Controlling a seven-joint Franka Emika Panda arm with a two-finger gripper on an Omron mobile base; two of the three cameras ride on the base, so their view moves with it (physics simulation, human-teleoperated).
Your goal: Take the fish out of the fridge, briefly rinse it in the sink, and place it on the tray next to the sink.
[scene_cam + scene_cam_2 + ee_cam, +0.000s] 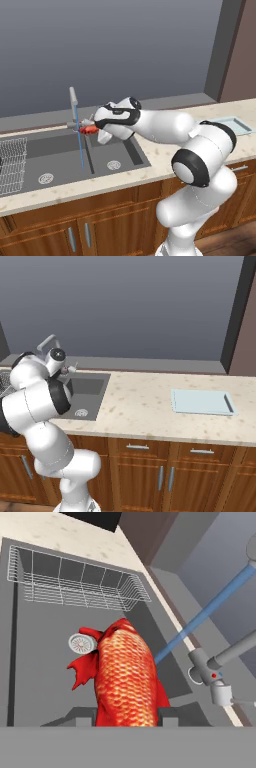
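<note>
The fingers [127,717] are clenched on the fish [125,679], one dark tip on each flank near its lower end, so the red-orange scaled body rises from between them with the fins sticking out from the sides. In the left base view the fish [89,129] shows as a small red shape at the tip of the arm, held in the air above the sink [60,160], just beside the tap [74,107] and touching or very nearly touching the thin blue stream of water [81,147] that falls from the spout into the basin. From the hand view the stream [200,614] runs diagonally just beside the fish; whether it strikes the body cannot be told. Below the fish in that view lie a round silver drain [81,643] and, further along the basin, a white wire rack [75,582]. The tray [202,402] sits flat on the tabletop [140,406], well apart from the sink [87,391] on the side away from the rack, with a dark slim bar near one short edge.
</note>
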